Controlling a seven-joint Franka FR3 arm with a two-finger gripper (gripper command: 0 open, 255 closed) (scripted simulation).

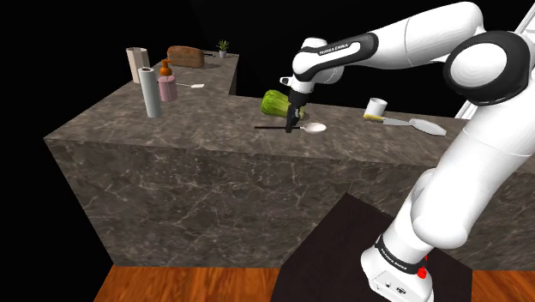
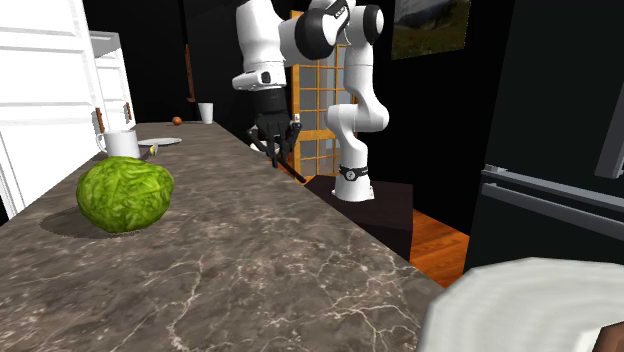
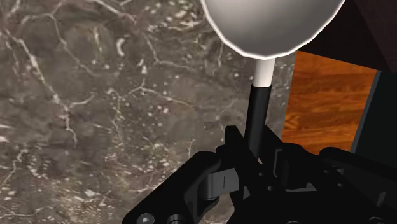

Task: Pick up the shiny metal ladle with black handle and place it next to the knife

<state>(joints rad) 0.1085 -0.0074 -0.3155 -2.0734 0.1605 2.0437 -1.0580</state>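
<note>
The pincer (image 3: 253,145) is clenched on the black handle of the ladle (image 3: 273,25). The ladle's pale, shiny bowl sits over the marbled tabletop (image 1: 171,129), close to the edge on the stand's side. A green lettuce (image 1: 274,104) lies just beside it. The knife (image 1: 413,125) lies well apart, near a white cup (image 1: 375,107).
</note>
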